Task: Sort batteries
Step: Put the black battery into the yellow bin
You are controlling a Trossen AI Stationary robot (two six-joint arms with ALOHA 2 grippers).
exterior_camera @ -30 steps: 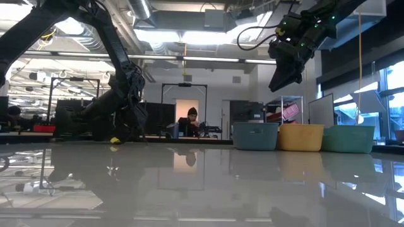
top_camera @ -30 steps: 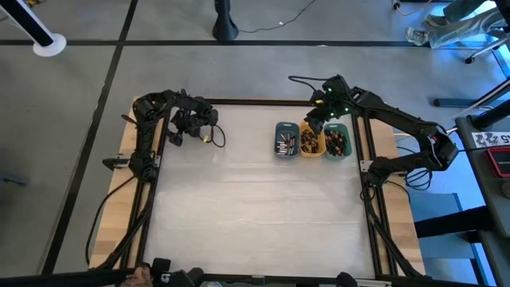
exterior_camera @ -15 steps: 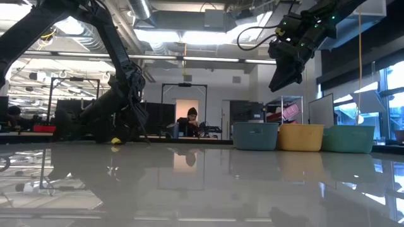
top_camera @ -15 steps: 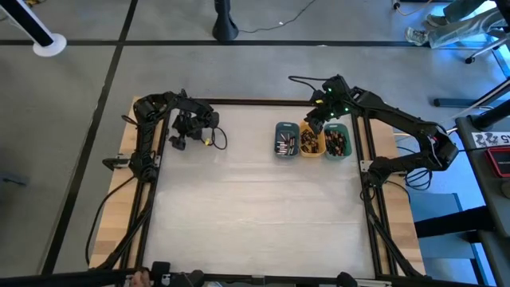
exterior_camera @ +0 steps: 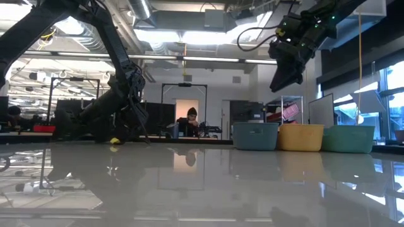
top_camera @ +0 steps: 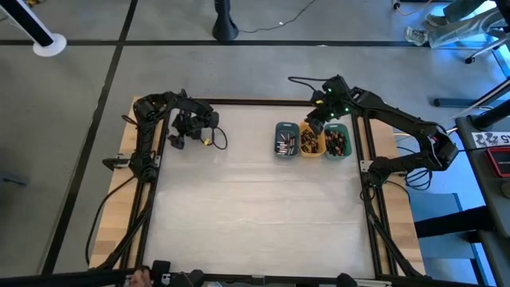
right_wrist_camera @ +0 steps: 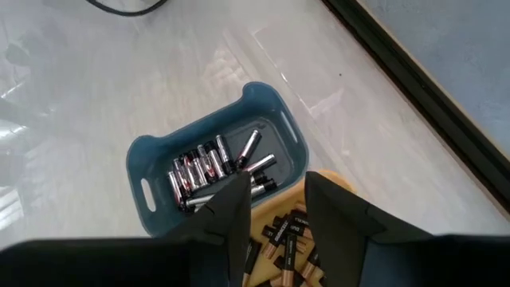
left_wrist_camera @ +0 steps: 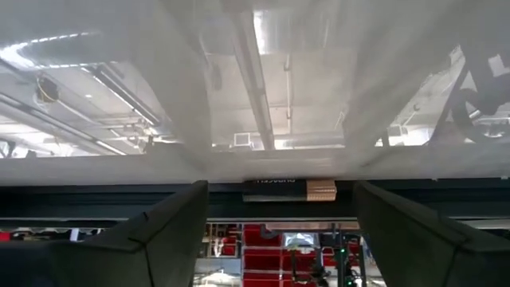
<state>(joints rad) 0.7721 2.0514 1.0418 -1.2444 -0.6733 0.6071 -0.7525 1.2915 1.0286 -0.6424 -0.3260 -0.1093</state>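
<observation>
Three small trays stand in a row at the far right: blue (top_camera: 286, 140), orange (top_camera: 310, 142) and green (top_camera: 337, 142), each with several batteries inside. The blue tray (right_wrist_camera: 215, 171) holds silvery cells, the orange tray (right_wrist_camera: 288, 239) dark and copper ones. My right gripper (right_wrist_camera: 275, 199) hangs open above the blue and orange trays, nothing between its fingers. My left gripper (left_wrist_camera: 280, 209) is low at the far left (top_camera: 177, 142), open. One dark battery with a copper end (left_wrist_camera: 288, 190) lies ahead of it between the two fingers, against the dark rail at the table's edge, untouched.
The wide pale tabletop (top_camera: 255, 207) between the arms is bare. A dark frame rail (top_camera: 151, 159) runs along the table's sides. A small yellow piece (top_camera: 205, 141) shows by the left wrist. In the low view a person (exterior_camera: 191, 121) sits far off in the room behind.
</observation>
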